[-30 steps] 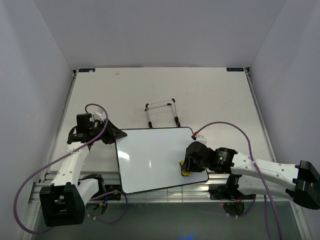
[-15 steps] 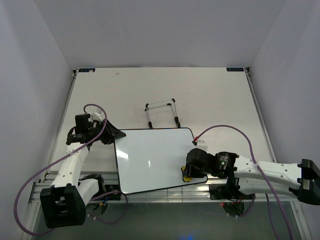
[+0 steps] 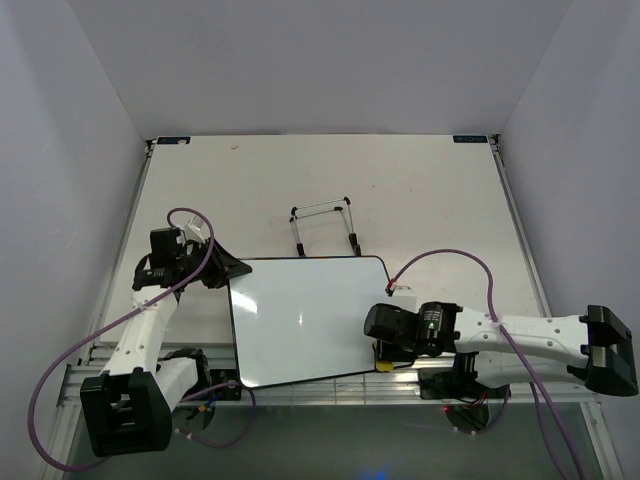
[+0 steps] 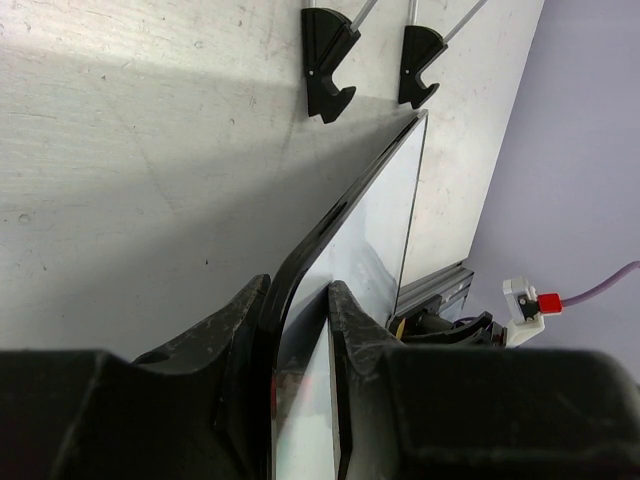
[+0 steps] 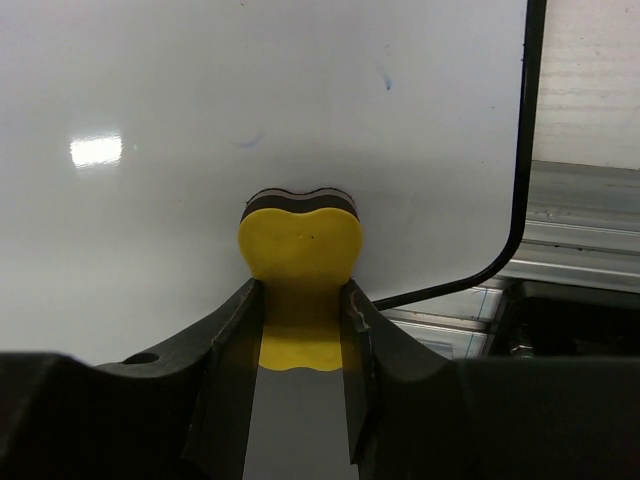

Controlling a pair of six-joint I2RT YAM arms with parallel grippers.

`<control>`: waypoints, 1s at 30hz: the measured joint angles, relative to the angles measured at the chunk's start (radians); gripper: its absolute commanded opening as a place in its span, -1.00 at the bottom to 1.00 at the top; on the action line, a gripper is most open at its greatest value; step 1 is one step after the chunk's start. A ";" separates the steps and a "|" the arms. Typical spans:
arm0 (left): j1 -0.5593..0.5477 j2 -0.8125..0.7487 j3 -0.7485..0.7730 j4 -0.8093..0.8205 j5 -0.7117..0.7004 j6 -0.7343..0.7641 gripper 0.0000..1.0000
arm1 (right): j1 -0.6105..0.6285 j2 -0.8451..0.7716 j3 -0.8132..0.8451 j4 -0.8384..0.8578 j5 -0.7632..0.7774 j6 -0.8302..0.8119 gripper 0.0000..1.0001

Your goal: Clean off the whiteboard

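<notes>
The left fingers (image 4: 243,338) are closed on the rim of the whiteboard (image 3: 300,320) at its far-left corner, one finger on each side of the edge, steadying it. The board is tilted, its far edge held up above the worktop (image 3: 420,190), between the two arms, its near edge over the rail and the wire stand (image 3: 322,225) just beyond its far edge.

From above, the white face shows no writing, only a glare spot. The right wrist view shows two faint specks on the surface, too small to read as strokes.

At the board's near-right corner, the right fingers (image 5: 232,345) are clamped on the yellow eraser (image 5: 300,245), which is pressed flat to the board.

The erasing looks almost done; what seems left is clearing those faint specks and this last corner.
</notes>
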 measured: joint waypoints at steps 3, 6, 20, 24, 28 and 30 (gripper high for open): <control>0.002 -0.001 -0.005 0.009 0.005 0.001 -1.00 | -0.003 0.023 0.011 -0.016 -0.003 -0.003 -0.48; 0.004 -0.002 -0.007 0.011 0.007 0.000 -1.00 | -0.014 0.024 0.013 -0.035 -0.007 -0.010 -0.47; 0.005 -0.004 -0.009 0.016 0.013 -0.004 -1.00 | -0.072 0.064 0.013 -0.147 -0.016 -0.110 -0.48; 0.006 -0.004 -0.009 0.029 0.016 -0.003 -1.00 | -0.074 0.070 0.012 -0.116 -0.027 -0.195 -0.48; 0.011 -0.005 -0.009 0.048 0.019 0.003 -1.00 | -0.075 0.113 0.030 -0.087 -0.040 -0.279 -0.48; 0.015 -0.007 -0.009 0.057 0.018 0.006 -1.00 | -0.076 0.143 0.049 -0.074 -0.050 -0.321 -0.49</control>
